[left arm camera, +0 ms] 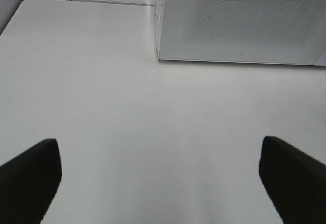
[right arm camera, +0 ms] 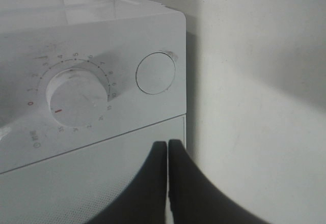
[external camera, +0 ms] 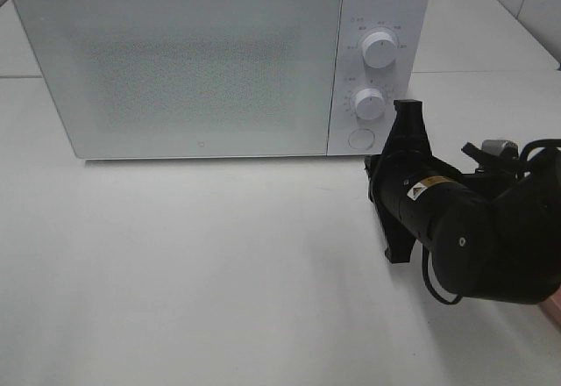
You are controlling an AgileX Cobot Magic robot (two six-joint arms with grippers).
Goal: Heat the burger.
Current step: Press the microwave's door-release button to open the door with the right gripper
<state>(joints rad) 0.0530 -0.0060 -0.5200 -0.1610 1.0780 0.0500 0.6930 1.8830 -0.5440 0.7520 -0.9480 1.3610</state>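
- Right gripper (external camera: pixel 408 107): jaws pressed fully together, nothing held; tips close in front of the microwave (external camera: pixel 175 61) control panel.
- Round button (right arm camera: pixel 156 73): just ahead of the right gripper tips; contact not confirmable.
- Lower dial (right arm camera: pixel 77 90): beside the button, farther from the tips, untouched.
- Left gripper (left arm camera: pixel 159 141): spread to full width, empty; bare tabletop (left arm camera: pixel 102 81) beneath, microwave door ahead and well apart.
- Microwave door: shut, frosted, contents unreadable.
- Burger: absent from all three views; possibly behind the door, cannot tell.
- Burger handling, by judgement only: probably light, soft, stacked in loose layers; liable to squash or slide apart under a firm pinch.
- Suggested hold: low across opposite sides of the stack, wide jaws, gentle closure.
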